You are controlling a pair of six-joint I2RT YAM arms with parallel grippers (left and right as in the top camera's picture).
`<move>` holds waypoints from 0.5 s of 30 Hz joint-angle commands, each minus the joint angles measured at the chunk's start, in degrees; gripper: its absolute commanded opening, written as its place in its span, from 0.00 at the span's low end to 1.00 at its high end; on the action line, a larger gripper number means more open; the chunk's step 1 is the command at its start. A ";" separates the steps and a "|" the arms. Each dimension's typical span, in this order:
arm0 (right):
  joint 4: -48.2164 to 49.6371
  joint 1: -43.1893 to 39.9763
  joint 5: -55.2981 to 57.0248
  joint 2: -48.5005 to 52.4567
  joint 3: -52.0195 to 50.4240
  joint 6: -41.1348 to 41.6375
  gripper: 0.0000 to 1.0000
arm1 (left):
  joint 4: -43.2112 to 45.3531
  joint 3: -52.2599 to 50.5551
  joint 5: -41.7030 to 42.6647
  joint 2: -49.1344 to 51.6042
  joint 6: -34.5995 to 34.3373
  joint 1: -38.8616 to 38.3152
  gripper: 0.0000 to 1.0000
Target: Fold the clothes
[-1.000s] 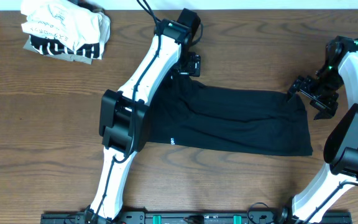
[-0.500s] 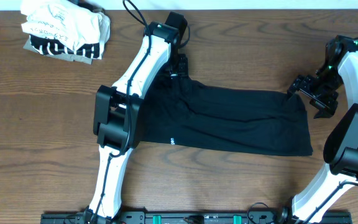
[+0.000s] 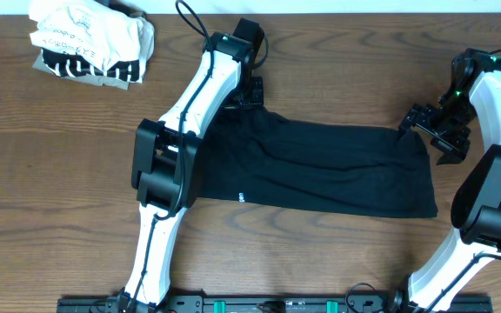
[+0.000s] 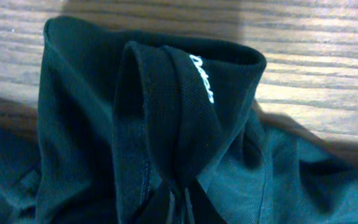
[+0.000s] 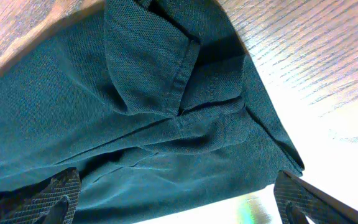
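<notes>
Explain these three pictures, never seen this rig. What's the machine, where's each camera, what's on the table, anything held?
Two white-and-black robot arms stand at a wooden table, each ending in two fingers. One picture looks straight down from above; the other two come from small cameras on each arm's wrist, so they show cloth up close.

On the table lies a black shirt, already folded into a long band. A white folded bundle with black lettering sits in the far left corner, untouched.

The left gripper is at the shirt's far left corner, shut on a pinched fold of fabric; its wrist view shows the cloth bunching into the fingers at the bottom edge.

The right gripper is open over the shirt's far right corner, its fingers spread either side of the cloth, holding nothing.
</notes>
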 commanded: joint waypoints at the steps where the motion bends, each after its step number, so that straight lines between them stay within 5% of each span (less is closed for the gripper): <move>1: 0.22 0.79 0.31 -1.16 0.20 -0.70 0.97 | -1.51 0.04 -0.07 -0.94 0.13 0.09 0.06; 15: 0.96 1.95 0.28 -1.16 -0.90 -0.35 0.97 | -12.50 0.04 -0.44 -11.21 -1.22 0.09 0.06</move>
